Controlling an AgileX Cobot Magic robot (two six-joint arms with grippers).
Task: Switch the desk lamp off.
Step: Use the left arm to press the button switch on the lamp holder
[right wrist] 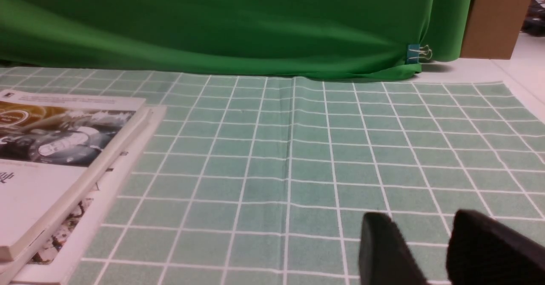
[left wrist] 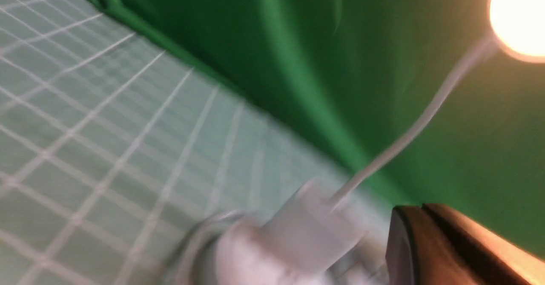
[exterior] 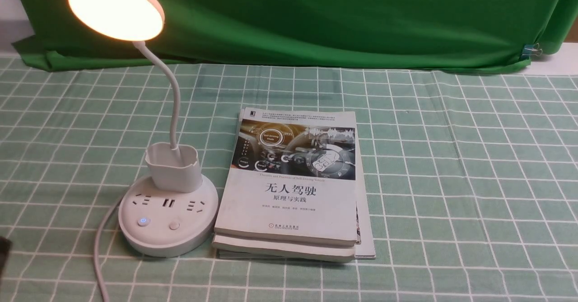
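The desk lamp stands at the left in the front view. Its round head (exterior: pixel 115 8) glows, above a thin gooseneck (exterior: pixel 174 99), a cup holder (exterior: pixel 173 169) and a round base (exterior: pixel 168 218). The base has a blue-lit button (exterior: pixel 143 221) and a plain button (exterior: pixel 174 225). In the blurred left wrist view, my left gripper (left wrist: pixel 421 209) has its fingers pressed together, empty, well short of the cup holder (left wrist: pixel 311 229) and the base (left wrist: pixel 251 255); the lit head (left wrist: pixel 519 16) shows above. My right gripper (right wrist: pixel 421 227) is open and empty, well above the cloth.
Two stacked books (exterior: pixel 293 184) lie right beside the lamp base, also in the right wrist view (right wrist: pixel 51 157). The lamp's white cable (exterior: pixel 101 248) runs toward the front edge. A green backdrop (exterior: pixel 316 17) hangs behind the checked tablecloth (exterior: pixel 451 180). A dark part (exterior: pixel 3 252) shows at the left edge.
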